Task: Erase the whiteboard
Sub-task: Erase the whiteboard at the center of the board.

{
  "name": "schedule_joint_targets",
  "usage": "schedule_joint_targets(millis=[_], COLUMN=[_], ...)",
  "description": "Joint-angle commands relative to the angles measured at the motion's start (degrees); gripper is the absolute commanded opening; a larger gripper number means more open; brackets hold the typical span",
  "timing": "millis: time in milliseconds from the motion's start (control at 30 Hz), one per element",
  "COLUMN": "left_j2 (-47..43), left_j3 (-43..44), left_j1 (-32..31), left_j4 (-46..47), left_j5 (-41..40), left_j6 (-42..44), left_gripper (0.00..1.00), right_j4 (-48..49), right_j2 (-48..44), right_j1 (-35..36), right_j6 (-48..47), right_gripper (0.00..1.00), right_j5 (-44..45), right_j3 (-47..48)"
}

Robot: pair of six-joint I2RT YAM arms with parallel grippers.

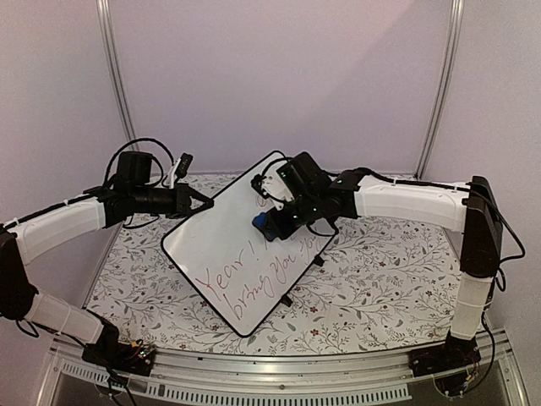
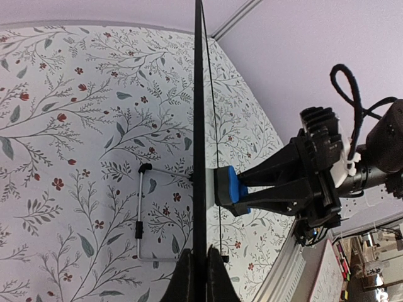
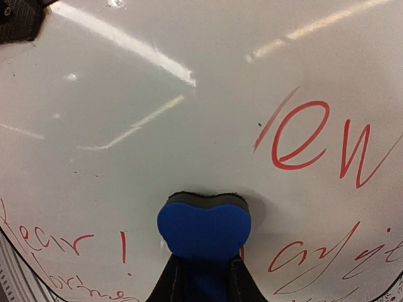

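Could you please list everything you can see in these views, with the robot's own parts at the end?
whiteboard: one, white with black rim, tilted over mid-table
writing: several words, red, mostly on the board's near half
eraser: one, blue, pressed against the board's face
wire stand: one, silver, on the board's back
tablecloth: one, white with floral print, covering the table
left gripper: one, black, shut on the whiteboard's left edge
right gripper: one, black, shut on the eraser

Overhead and close wrist views share the whiteboard.
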Motion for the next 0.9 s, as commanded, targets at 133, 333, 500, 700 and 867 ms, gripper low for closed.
schedule_joint_targets(millis=[133, 333, 500, 700, 867], left_j2=[-0.16, -0.07, -0.07, -0.09, -0.25], left_j3=[0.89, 0.88, 0.92, 0.88, 0.88], left_j1=[-0.84, -0.85, -0.91, -0.85, -0.84], left_j4=[1.43, 1.35, 1.43, 1.38, 1.37], left_j5=[3.23, 3.29, 3.25, 3.3, 3.32], left_j6=[2.05, 2.09, 2.07, 2.03, 2.1], left_gripper=[0.0, 0.0, 0.0, 0.0, 0.0], right_j4=[-5.34, -5.57, -5.28, -4.91, -5.48], right_j2=[-1.04, -2.98, -1.96, 1.17, 4.96], right_j1=[0.52, 0.09, -2.02, -2.51, -3.22], right_j6=[0.23, -0.98, -1.62, -2.13, -2.19], right_gripper=[0.04, 0.04, 0.05, 0.05, 0.05], right_j5=[1.62, 5.63, 6.69, 7.3, 7.05], right_j3=[-0.55, 4.58, 8.39, 13.64, 18.66])
